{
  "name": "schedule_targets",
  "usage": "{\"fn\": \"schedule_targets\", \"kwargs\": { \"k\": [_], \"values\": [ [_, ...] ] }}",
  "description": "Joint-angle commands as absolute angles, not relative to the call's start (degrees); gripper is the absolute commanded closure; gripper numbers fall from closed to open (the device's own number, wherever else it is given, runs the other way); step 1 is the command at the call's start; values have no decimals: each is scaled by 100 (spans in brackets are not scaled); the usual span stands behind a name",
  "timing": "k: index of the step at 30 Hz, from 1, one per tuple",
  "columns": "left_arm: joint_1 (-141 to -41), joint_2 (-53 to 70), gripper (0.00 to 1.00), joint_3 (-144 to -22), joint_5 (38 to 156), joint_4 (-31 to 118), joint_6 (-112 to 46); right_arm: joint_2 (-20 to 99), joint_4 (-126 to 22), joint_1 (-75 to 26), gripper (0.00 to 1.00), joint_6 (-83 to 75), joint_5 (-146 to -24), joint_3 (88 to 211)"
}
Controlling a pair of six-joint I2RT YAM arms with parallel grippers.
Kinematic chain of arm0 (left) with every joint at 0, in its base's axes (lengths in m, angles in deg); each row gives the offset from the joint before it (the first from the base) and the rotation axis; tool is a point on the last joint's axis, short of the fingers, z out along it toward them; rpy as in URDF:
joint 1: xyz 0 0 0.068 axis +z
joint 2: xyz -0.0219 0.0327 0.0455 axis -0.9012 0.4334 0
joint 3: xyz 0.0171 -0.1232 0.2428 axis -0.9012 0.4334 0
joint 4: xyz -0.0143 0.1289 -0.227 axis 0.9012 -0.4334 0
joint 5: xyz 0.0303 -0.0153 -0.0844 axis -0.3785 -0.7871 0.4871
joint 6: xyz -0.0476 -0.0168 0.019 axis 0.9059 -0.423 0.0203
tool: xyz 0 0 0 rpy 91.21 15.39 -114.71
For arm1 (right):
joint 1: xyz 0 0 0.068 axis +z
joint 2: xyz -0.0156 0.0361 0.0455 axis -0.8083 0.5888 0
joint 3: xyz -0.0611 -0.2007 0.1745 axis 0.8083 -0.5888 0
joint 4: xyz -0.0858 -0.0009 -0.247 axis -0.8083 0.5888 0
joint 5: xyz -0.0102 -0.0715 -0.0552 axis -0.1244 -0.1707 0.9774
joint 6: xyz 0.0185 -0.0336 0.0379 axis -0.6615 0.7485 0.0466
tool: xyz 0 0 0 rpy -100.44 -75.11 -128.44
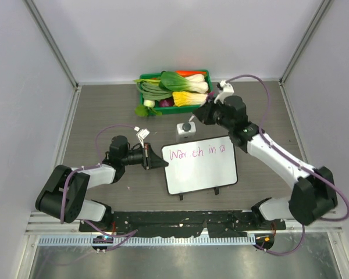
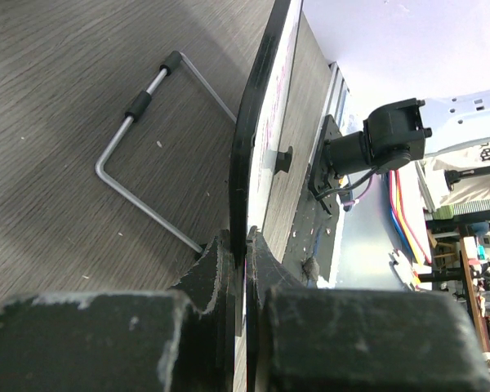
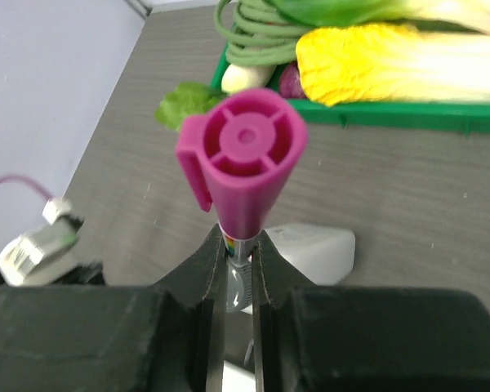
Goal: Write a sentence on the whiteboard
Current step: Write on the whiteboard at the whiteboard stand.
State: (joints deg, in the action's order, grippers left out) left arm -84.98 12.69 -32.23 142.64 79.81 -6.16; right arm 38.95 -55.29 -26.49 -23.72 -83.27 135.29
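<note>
The whiteboard (image 1: 200, 174) stands in the middle of the table, and the sentence (image 1: 195, 153) is one line of pink cursive along its far edge. My left gripper (image 1: 161, 160) is shut on the board's left edge; in the left wrist view the dark rim (image 2: 257, 122) runs between its fingertips (image 2: 245, 245). My right gripper (image 1: 199, 115) hovers beyond the board's far edge, next to the small white box. It is shut on a marker (image 3: 243, 159) whose magenta cap end points at the camera; the marker tip is hidden.
A small white box with a dark top (image 1: 187, 128) stands just beyond the board, also in the right wrist view (image 3: 314, 249). A green tray (image 1: 144, 78) of vegetables sits at the back. A bent wire stand (image 2: 139, 106) props the board up from behind.
</note>
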Motion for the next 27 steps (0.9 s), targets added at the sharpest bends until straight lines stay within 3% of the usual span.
{"fn": "schedule_targets", "kwargs": {
  "k": [1,11,27],
  "values": [
    [-8524,1240,100,-3274,13938,7904,-948,2634,-6305,-2659,99,-2668,-8913,12555],
    [-8524,1152,100,-3257,13833,7859,-966,1428,-5989,-2659,99,-2976,-9150,11262],
    [-8524,1143,100,-3274,13560,7807,-957,451,-5699,-2659,99,-2880,-8808,10795]
  ]
}}
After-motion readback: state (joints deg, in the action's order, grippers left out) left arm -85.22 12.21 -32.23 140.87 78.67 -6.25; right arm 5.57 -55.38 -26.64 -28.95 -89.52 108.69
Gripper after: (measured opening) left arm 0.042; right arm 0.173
